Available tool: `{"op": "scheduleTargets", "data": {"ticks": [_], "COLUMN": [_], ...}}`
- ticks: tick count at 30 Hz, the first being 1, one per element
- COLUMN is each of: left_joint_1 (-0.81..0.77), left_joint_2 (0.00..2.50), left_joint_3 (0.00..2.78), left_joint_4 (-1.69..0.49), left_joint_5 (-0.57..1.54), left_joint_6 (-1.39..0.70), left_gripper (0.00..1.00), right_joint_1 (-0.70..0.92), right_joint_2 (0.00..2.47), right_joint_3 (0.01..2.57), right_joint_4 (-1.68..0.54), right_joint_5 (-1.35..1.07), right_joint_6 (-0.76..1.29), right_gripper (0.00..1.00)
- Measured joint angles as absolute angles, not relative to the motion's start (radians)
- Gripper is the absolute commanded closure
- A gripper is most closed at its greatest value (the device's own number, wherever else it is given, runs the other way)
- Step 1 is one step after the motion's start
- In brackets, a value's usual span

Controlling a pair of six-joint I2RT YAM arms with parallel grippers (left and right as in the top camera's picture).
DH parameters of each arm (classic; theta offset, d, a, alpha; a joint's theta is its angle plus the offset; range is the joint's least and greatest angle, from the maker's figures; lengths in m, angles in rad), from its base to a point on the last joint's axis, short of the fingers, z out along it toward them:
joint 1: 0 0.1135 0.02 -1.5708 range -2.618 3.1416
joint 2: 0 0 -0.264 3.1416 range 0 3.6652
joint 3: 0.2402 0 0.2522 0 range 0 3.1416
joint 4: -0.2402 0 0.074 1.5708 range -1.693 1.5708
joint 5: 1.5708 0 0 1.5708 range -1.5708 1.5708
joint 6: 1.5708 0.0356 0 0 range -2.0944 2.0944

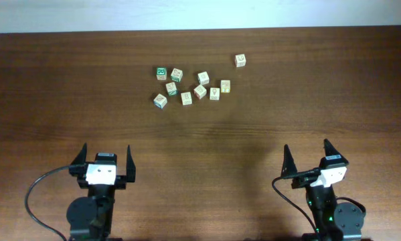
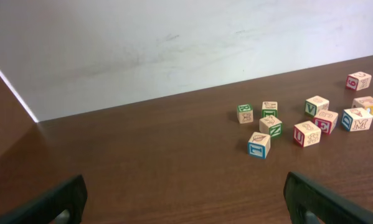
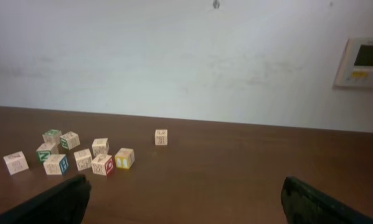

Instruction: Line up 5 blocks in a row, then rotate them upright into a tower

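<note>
Item 1, left gripper [image 1: 106,148]: at the near edge of the table [image 1: 53,100], jaws spread fully wide, nothing between them, well apart from every cube. Item 2, green-lettered cube [image 1: 161,73]: far-left corner of the cluster, not for turning. Item 3, 5 blocks [image 1: 199,91]: small pale wooden alphabet cubes printed in red, orange, yellow and blue, lying toward the far side of the table, slightly left of centre and mixed among green-marked cubes. The blue-edged cube [image 1: 160,100] sits at the cluster's near-left corner, the yellow-marked cube [image 1: 225,86] at its right end, and the lone cube [image 1: 240,61] apart, farther back and to the right. Handling, as judged: light, rigid and not fragile, though the smooth printed faces may slip and a nudged cube would likely skid or topple. Take hold from above across 2 opposite flat sides, centred, choosing the sides that face open wood, since neighbours stand near. Item 4, right gripper [image 1: 306,146]: near edge, likewise wide open and empty.
</note>
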State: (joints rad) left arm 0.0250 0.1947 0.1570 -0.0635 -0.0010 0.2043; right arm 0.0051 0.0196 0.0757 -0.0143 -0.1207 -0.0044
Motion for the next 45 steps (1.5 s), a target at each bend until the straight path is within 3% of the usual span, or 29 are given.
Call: {"op": "scheduleTargets", "data": {"ticks": [12,20,30,39,45], "left_joint_1": [0.025,0.025,0.025,0.025,0.025], "left_joint_2": [0.366,0.666,1.074,1.465,1.697], "left_joint_3": [0.271,0.482,0.925,1.477,1.778], "left_joint_4": [-0.063,-0.096,-0.360,-0.785,-0.996], "left_joint_5": [0.004,0.080,0.247,0.352,0.360], "left_joint_6": [0.204,0.199,0.185,0.167,0.167], "left_gripper": [0.01,0.01,0.01,0.01,0.01], "right_joint_1": [0.005,0.005,0.005,0.013,0.138], "right_joint_2": [0.343,0.680,0.967,1.469,1.812], "right_joint_3": [0.264,0.507,0.838,1.441,1.888], "right_joint_4": [-0.001,-0.016,-0.252,-0.670,-0.921], "right_joint_5": [-0.141,-0.213,-0.287,-0.471,-0.481], "right_joint_6": [-0.005,-0.006,-0.005,-0.004,-0.015], "right_gripper": [0.02,0.02,0.02,0.02,0.02]}}
